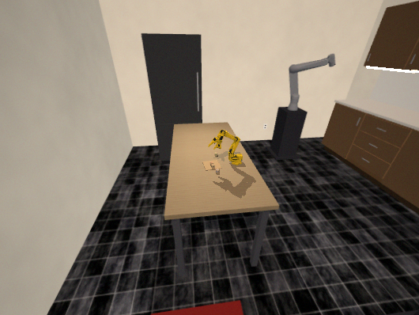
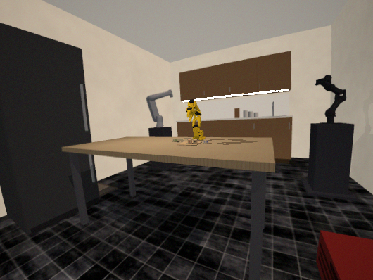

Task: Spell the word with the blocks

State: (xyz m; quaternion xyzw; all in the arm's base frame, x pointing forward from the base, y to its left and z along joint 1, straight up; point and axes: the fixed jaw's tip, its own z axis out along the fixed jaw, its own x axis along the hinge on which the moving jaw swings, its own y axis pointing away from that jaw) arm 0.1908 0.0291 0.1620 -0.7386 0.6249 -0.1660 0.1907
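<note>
The tan mat (image 1: 209, 166) lies flat on the wooden table, left of the yellow arm's base (image 1: 235, 157). Small blocks sit on and around it, too small to read their letters. One pale block (image 1: 217, 152) lies behind the mat, under the raised gripper. Another block (image 1: 213, 164) sits on the mat. My gripper (image 1: 213, 146) hangs in the air above the table behind the mat, with its fingers partly open. I see no block between them. In the exterior view the gripper (image 2: 191, 105) is high above the mat (image 2: 186, 143).
The table (image 1: 215, 174) is long, and the arm's shadow falls toward its near end. A black fridge (image 1: 174, 87) stands behind it. A grey arm on a pedestal (image 1: 290, 130) and kitchen cabinets (image 1: 375, 146) stand to the right, away from the table.
</note>
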